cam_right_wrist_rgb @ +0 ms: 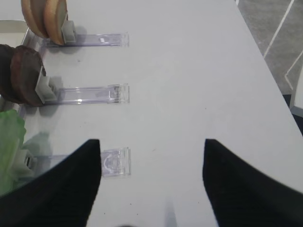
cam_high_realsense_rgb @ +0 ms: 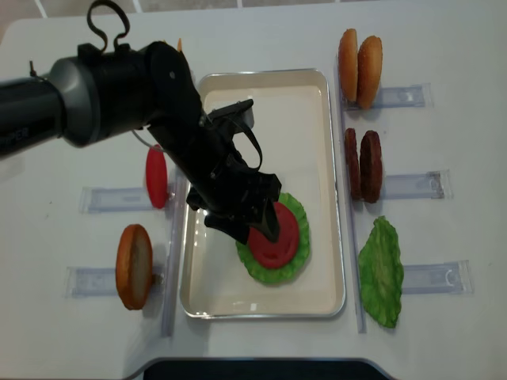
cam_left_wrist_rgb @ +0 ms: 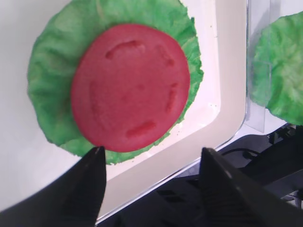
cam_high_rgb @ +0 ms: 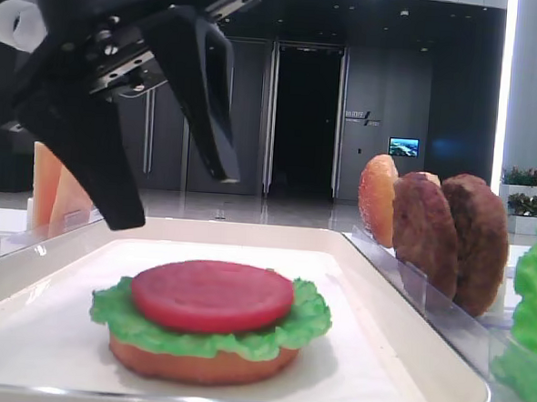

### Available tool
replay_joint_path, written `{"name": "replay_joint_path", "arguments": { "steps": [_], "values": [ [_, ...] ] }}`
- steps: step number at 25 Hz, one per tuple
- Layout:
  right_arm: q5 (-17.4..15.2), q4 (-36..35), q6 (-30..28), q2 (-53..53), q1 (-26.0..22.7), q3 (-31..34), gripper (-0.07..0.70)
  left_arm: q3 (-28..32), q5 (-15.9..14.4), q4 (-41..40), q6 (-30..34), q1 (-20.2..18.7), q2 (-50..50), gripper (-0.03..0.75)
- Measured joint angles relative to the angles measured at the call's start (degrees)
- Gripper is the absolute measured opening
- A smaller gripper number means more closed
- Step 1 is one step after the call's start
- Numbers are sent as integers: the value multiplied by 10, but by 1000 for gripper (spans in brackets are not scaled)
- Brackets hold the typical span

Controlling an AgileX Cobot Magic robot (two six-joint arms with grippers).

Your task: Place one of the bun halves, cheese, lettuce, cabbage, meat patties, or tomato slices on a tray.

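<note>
Tomato slice, flat red disc (cam_left_wrist_rgb: 130,87), already sits on ruffled green lettuce (cam_left_wrist_rgb: 52,80) in white tray (cam_high_rgb: 405,355); left hand (cam_high_rgb: 173,195) wide, empty.

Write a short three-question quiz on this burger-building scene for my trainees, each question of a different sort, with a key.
1. True or false: the tomato slice lies directly on the bare tray.
2. Multiple choice: the left gripper is A) shut on the tomato slice, B) open above the stack, C) shut on a bun.
3. Fill in: in the overhead view, the rack right of the tray, between the bun halves and the loose lettuce, holds two meat ____.

Key: 1 false, it lies on lettuce over a bun half. 2 B. 3 patties.
</note>
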State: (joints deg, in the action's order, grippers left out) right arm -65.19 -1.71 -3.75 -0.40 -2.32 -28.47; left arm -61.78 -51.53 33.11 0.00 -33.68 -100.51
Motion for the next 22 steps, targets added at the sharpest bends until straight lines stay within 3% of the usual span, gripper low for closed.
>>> {"name": "replay_joint_path", "arguments": {
  "steps": [14, 22],
  "values": [
    [0, 0, 0, 0, 0, 0, 470, -2, -6, -74, -40, 0, 20, 471],
    [0, 0, 0, 0, 0, 0, 470, -57, -68, -166, -95, 0, 35, 471]
  ]
}}
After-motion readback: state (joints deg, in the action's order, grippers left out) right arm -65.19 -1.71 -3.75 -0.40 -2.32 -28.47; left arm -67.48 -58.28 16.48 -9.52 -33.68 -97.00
